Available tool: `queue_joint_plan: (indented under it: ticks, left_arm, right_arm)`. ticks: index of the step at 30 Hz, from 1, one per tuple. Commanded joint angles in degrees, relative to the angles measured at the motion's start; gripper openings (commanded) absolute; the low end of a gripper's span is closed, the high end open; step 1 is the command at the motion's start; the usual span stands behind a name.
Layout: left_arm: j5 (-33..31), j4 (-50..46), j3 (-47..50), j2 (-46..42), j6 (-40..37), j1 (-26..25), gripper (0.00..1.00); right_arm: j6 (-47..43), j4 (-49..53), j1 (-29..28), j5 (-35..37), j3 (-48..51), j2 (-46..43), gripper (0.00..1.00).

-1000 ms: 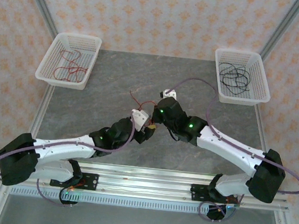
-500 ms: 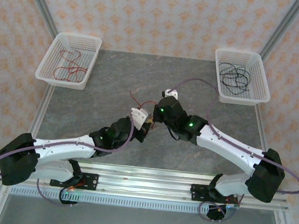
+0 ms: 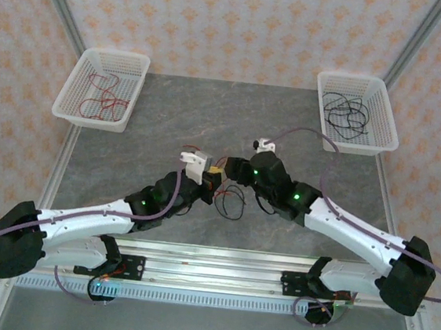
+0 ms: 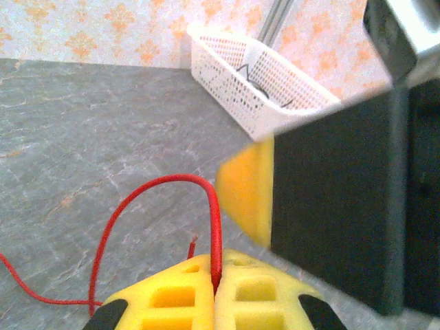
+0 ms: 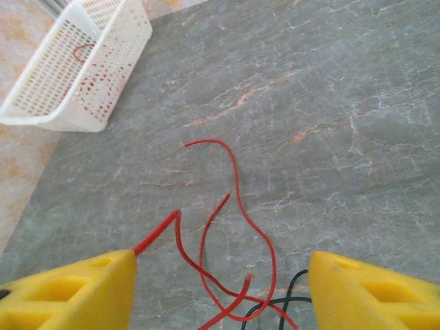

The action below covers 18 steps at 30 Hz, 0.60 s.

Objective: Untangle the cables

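Observation:
My left gripper (image 4: 215, 289) is shut on a thin red cable (image 4: 117, 213), which arches up out of the yellow fingers and trails left over the table. Close in front of it hangs my right gripper (image 5: 220, 289), open, its yellow fingers (image 5: 69, 292) wide apart above loose red cables (image 5: 237, 199) and a black cable (image 5: 292, 292); one red strand runs up to its left fingertip. From above, the left gripper (image 3: 213, 178) and right gripper (image 3: 234, 170) nearly meet at mid-table, with a black cable loop (image 3: 234, 204) lying just below them.
A white basket (image 3: 91, 118) at the back left holds red cables. A second white basket (image 3: 356, 146) at the back right holds black cables. The grey stone-patterned table (image 3: 154, 119) stretches between them, with metal rails along its near edge.
My left gripper has shut on the red cable. My right gripper has opened. Both arms have shifted, and a black loop now lies on the table below the grippers.

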<state>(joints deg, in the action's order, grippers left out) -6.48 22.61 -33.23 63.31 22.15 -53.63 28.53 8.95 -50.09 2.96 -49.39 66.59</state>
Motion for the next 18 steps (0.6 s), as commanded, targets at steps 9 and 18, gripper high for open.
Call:
queue_joint_plan:
  ticks: [9, 18]
  left_arm:
    - [-0.04, -6.45, -11.33, -5.99, 2.60, 0.87, 0.00]
    - [1.86, -5.62, -12.56, -6.55, 4.05, 0.90, 0.00]
  right_arm:
    - [3.37, -13.96, 0.04, -2.87, 12.77, -2.80, 0.67]
    - [3.35, -24.64, -0.01, -6.39, 13.80, 5.05, 0.66]
